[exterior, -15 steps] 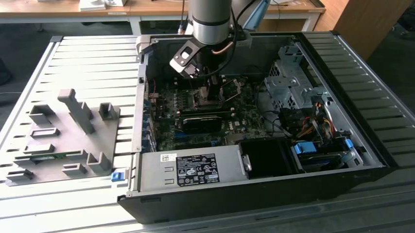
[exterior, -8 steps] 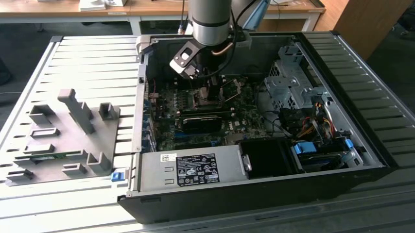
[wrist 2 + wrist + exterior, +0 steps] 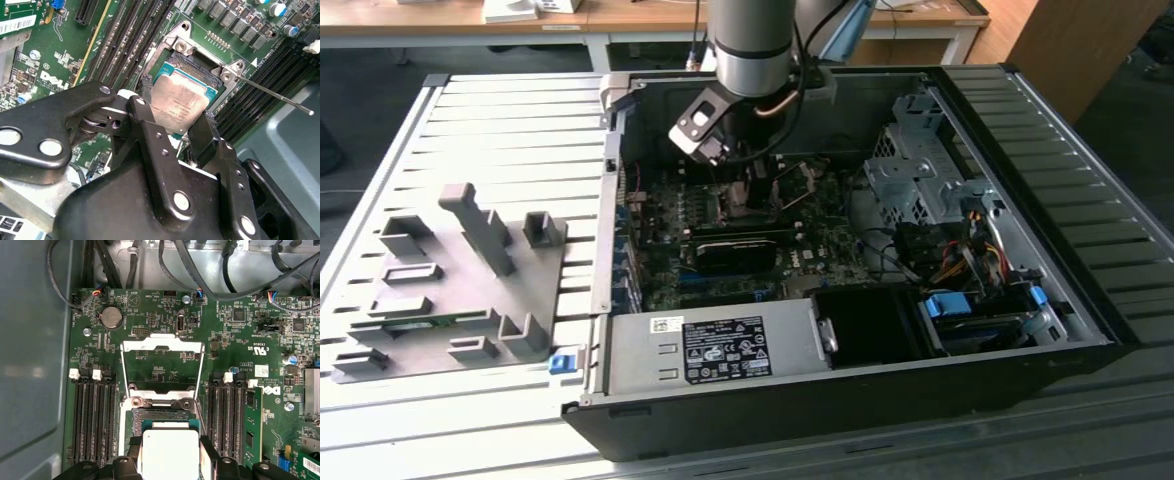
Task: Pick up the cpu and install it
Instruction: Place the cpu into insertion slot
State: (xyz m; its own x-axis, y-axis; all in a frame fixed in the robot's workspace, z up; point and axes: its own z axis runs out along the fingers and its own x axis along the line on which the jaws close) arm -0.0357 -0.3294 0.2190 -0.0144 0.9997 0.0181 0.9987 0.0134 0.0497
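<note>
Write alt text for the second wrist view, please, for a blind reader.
The black pincer grips the cpu, a silvery square chip, by two opposite edges at the open metal-framed socket of a green motherboard. Memory slots flank it.

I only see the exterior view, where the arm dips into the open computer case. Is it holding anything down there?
Observer: Yes. In the second wrist view the gripper is closed on the cpu, a silvery square chip.
Operator: Where is the chip?
Observer: Right over the socket on the green board. I cannot tell whether it is fully seated.
Operator: Is that socket open?
Observer: Yes. In the first wrist view its metal cover frame is flipped back, away from the chip.
</note>
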